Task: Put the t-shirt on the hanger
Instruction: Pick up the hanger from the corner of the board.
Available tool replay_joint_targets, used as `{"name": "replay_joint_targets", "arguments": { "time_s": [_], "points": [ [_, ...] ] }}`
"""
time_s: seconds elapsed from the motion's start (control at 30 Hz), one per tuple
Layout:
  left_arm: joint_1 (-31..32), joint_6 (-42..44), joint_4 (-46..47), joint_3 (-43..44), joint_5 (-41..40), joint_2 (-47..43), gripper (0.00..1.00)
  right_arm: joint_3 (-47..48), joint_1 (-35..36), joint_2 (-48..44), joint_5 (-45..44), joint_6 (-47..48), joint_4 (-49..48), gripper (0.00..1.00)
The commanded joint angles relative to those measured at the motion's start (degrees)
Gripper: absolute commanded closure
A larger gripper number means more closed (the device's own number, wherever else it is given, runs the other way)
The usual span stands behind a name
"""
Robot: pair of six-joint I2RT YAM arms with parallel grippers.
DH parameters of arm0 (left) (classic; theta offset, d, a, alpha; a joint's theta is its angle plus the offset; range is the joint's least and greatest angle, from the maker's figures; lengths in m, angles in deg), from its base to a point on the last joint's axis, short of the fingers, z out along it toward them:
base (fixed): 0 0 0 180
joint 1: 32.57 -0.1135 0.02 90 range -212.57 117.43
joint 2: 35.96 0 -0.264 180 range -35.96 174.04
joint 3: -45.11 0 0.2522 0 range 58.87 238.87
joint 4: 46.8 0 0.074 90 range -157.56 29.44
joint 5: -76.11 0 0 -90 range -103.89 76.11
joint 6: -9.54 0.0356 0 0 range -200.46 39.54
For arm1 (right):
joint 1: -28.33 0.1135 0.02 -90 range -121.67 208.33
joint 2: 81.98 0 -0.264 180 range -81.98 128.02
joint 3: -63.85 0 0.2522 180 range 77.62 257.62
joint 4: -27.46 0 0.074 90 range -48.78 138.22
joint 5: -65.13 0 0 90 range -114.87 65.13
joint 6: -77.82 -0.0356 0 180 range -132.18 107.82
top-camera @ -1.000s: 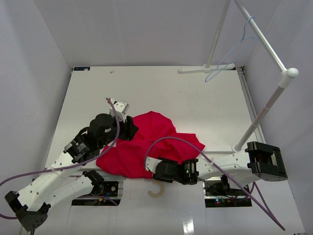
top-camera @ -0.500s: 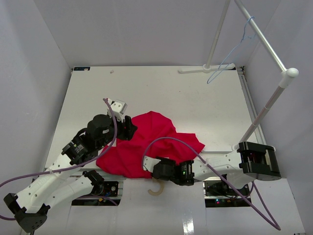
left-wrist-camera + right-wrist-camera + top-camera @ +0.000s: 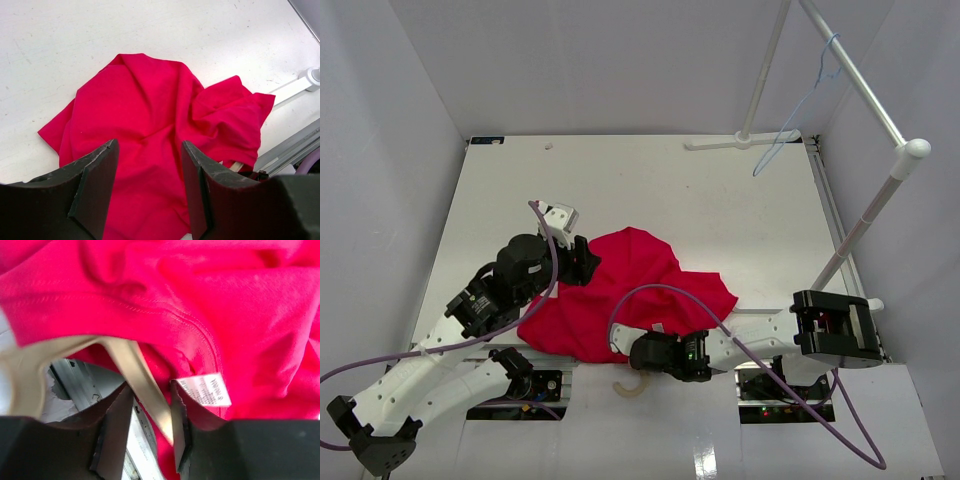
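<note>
Red shirt [image 3: 620, 290] may snag if we pull the hanger [image 3: 132, 365], which our right claw [image 3: 151, 389] straddles, grip unconfirmed; left claw [image 3: 149, 145] apart.

Robot lab cell, this, no home: plain white panels [image 3: 380, 150] box in a white table [image 3: 650, 180], left arm [image 3: 470, 310] and right arm [image 3: 760, 335] bolted at its near edge, purple cables [image 3: 665, 287] trailing, a white pipe rack [image 3: 914, 150] carrying a blue wire hanger [image 3: 788, 130]
</note>
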State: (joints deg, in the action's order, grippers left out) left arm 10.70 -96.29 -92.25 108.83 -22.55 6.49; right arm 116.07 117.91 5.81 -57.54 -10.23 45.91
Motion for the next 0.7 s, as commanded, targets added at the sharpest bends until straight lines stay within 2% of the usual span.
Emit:
{"name": "replay_joint_targets", "arguments": {
  "time_s": [0.0, 0.03, 0.2, 0.33, 0.53, 0.67],
  "points": [
    [0.0, 0.0, 1.0, -0.7, -0.6, -1.5, 0.36, 0.9, -0.5, -0.2, -6.4, -1.3, -0.7, 0.78],
    [0.0, 0.4, 1.1, -0.8, -0.3, -1.5, 0.37, 1.1, -0.5, -0.9, -7.0, -1.5, 0.0, 0.83],
    [0.1, 2.9, 1.0, 0.7, 0.7, -1.8, 0.37, 7.0, -0.9, -7.2, -5.6, -3.5, 10.3, 0.9],
    [0.1, 5.0, -0.6, 5.1, -0.7, -2.9, 0.36, 13.1, -4.1, -13.1, 2.2, -3.3, 16.6, 0.92],
    [0.1, 11.1, -2.0, 12.2, 2.7, -6.0, 0.37, 17.8, -16.5, -23.2, 17.9, -2.2, 19.5, 0.92],
    [0.1, 15.5, -2.3, 14.2, 13.9, -7.2, 0.36, 22.2, -24.3, -26.2, 26.2, 0.2, 21.9, 0.92]
  ]
}}
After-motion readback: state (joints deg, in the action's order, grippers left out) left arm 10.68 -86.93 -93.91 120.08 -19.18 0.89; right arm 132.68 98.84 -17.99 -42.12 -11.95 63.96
